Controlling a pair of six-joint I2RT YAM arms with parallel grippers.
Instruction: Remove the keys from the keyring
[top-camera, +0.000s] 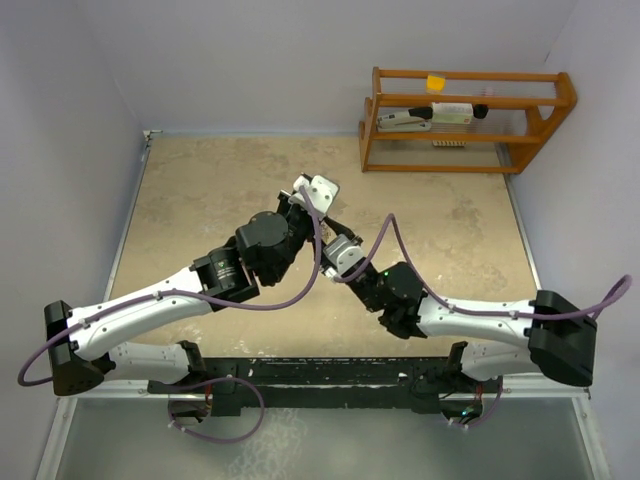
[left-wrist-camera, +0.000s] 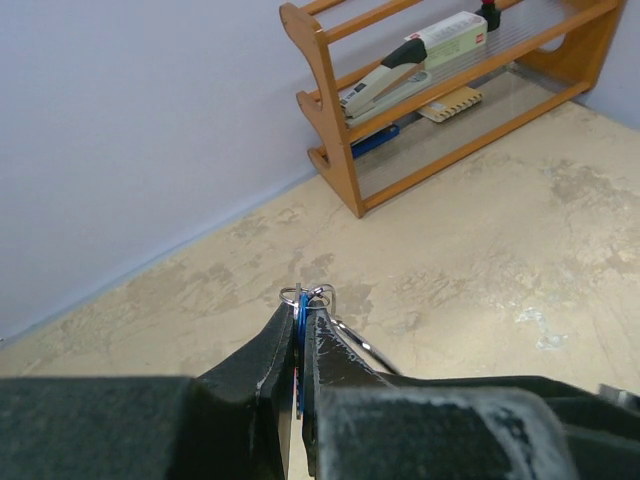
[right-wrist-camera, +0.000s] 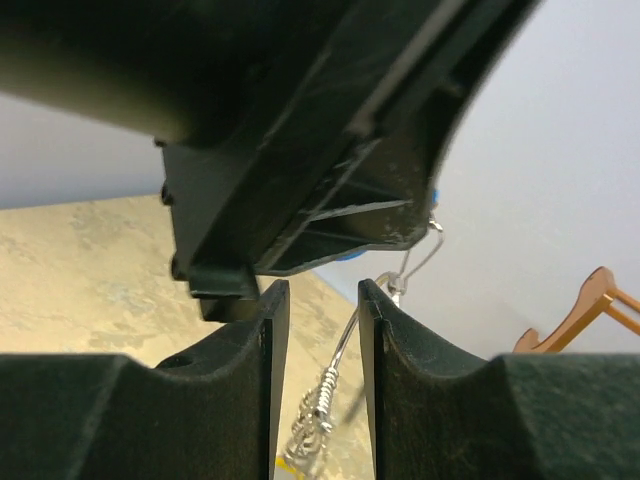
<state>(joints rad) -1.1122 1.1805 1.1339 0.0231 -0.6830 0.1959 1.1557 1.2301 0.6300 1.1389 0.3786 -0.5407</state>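
- The left gripper (left-wrist-camera: 300, 312) was shut tight on the blue-headed key (left-wrist-camera: 299, 352), gripped edge-on, so only a thin blue strip showed between the 2 fingers; the key's long axis ran along the fingers toward their tips
- The keyring (left-wrist-camera: 321, 294) stuck out just past those tips as small silver wire loops, held up off the table (top-camera: 200, 200)
- The right gripper (right-wrist-camera: 322, 290) had its jaws parted partway and clamped on nothing, its tips pointing at the left claw and close under its dark body
- A silver strand (right-wrist-camera: 345, 340) ran from the ring down through the gap between the right fingers, touching neither as far as could be seen; lower in the gap hung a bunched silver lump (right-wrist-camera: 316, 425), too blurred to call key or chain
- The coming move probably turned on this: the hanging metal already lay between the right jaws with its length along the fingers, so the right arm was the nearer and would only need to close and draw away from the left
- No yellow-orange key could be made out in any view
- The only holder was the wooden rack (top-camera: 468, 120) at the far right corner, well apart from both claws; it carried a stapler (left-wrist-camera: 385, 80), a white-and-green box (left-wrist-camera: 452, 38), a tan comb-like piece (left-wrist-camera: 448, 102) on the lower shelf and a small yellow item (top-camera: 435, 82) on the top rail, and nothing of the task
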